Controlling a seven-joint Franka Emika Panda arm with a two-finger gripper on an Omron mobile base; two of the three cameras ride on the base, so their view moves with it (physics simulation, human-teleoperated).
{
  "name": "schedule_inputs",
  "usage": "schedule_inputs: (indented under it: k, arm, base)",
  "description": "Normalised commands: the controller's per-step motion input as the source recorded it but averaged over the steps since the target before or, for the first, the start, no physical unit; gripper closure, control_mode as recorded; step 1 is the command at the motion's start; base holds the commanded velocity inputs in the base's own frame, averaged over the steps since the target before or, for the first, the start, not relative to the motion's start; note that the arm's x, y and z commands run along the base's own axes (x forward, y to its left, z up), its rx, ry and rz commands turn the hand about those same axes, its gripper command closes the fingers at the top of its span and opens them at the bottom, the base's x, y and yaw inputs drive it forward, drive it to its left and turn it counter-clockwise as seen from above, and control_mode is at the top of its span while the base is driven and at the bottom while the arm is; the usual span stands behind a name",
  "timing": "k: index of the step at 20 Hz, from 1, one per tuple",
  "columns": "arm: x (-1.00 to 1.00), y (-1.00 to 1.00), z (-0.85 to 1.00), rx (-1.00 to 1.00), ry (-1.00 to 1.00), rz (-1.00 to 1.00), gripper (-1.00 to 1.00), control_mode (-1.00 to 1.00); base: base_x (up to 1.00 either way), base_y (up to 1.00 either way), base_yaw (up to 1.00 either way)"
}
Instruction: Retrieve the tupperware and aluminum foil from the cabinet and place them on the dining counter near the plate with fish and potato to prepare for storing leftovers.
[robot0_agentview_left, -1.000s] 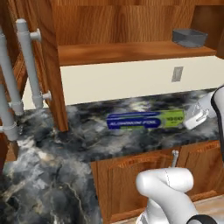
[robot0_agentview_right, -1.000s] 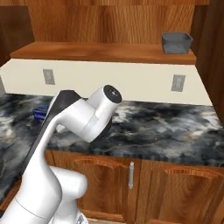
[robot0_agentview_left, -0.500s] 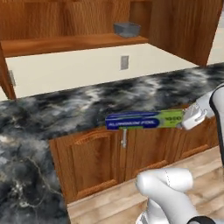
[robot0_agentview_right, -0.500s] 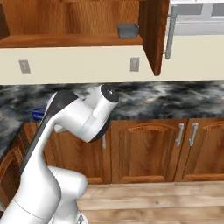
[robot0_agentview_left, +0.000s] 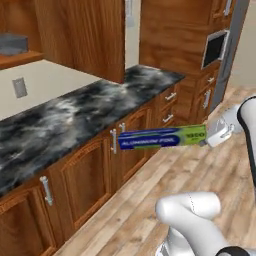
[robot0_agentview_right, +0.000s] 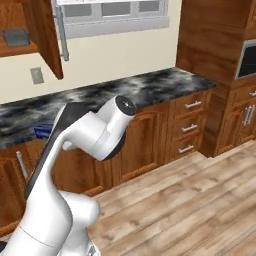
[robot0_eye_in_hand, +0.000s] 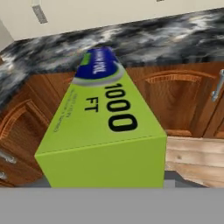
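Observation:
The aluminum foil (robot0_agentview_left: 162, 137) is a long blue box with a green end, held level in the air in front of the base cabinets. My gripper (robot0_agentview_left: 205, 137) is shut on its green end. In the hand view the green end of the foil (robot0_eye_in_hand: 100, 140) hides my fingertips. Its blue tip (robot0_agentview_right: 44, 130) pokes out behind my arm. The grey tupperware (robot0_agentview_left: 12, 44) (robot0_agentview_right: 16, 37) sits on the shelf of the open cabinet (robot0_agentview_left: 85, 35), whose door carries a silver bar handle (robot0_agentview_right: 61, 30). The dining counter and the plate are out of view.
A marbled wall counter (robot0_agentview_left: 75, 115) (robot0_agentview_right: 150, 85) runs over arched base cabinet doors (robot0_agentview_left: 85, 180) and drawers (robot0_agentview_right: 190, 125). A tall wooden unit with a built-in oven (robot0_agentview_left: 215, 47) stands at its end. Wooden floor (robot0_agentview_right: 190, 200) stretches to the right.
The whole picture has shifted: the base has swung right, and the counter and cabinet have slid left in both views. The foil has stayed in my gripper throughout.

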Motion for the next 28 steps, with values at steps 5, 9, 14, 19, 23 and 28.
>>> schedule_inputs:
  k: [5, 9, 14, 19, 23, 28]
  arm:
    - [0.00, 0.00, 0.00, 0.00, 0.00, 0.00, 1.00, 1.00]
    - [0.00, 0.00, 0.00, 0.00, 0.00, 0.00, 1.00, 1.00]
    - [0.00, 0.00, 0.00, 0.00, 0.00, 0.00, 1.00, 1.00]
    - [0.00, 0.00, 0.00, 0.00, 0.00, 0.00, 1.00, 1.00]
    - [0.00, 0.00, 0.00, 0.00, 0.00, 0.00, 1.00, 1.00]
    - [0.00, 0.00, 0.00, 0.00, 0.00, 0.00, 1.00, 1.00]
  base:
    - [0.00, -0.51, -0.86]
    - [0.00, -0.36, -0.89]
    - [0.00, -0.07, -0.84]
    - [0.09, 0.20, -0.70]
    - [0.76, 0.75, -0.41]
    - [1.00, 0.77, -0.33]
